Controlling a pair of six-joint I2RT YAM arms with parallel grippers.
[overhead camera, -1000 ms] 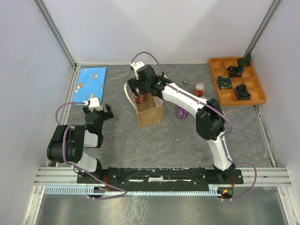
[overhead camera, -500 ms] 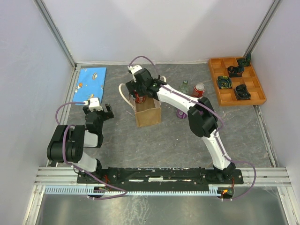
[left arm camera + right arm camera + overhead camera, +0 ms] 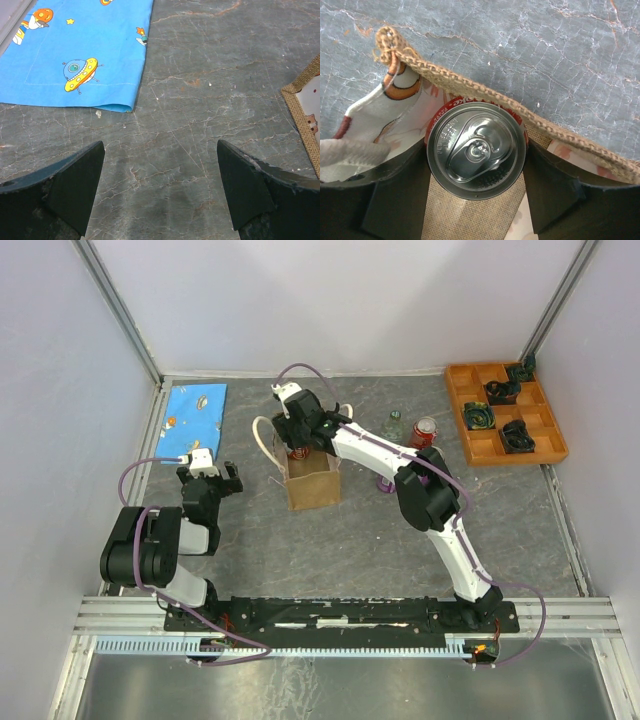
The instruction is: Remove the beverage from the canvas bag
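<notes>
The tan canvas bag [image 3: 312, 485] stands upright mid-table, with a cream handle [image 3: 262, 436] on its left. My right gripper [image 3: 298, 443] reaches down into its open top. In the right wrist view the gripper [image 3: 476, 152] is shut on a red beverage can [image 3: 476, 150]. Both fingers press the can's sides, just inside the woven rim [image 3: 470, 86] and pale lining [image 3: 370, 112]. My left gripper [image 3: 208, 483] is open and empty, low over the table left of the bag. In the left wrist view [image 3: 160, 150] the bag's edge [image 3: 304, 111] shows at far right.
A blue patterned cloth [image 3: 195, 412] lies at the back left, ahead of my left gripper [image 3: 75, 50]. A green bottle [image 3: 395, 423], a second red can [image 3: 425, 430] and a purple bottle [image 3: 384, 483] stand right of the bag. An orange compartment tray [image 3: 460, 410] sits at the back right.
My right arm has lowered its gripper in the bag, and the bag has shifted slightly left. The left arm has not moved.
</notes>
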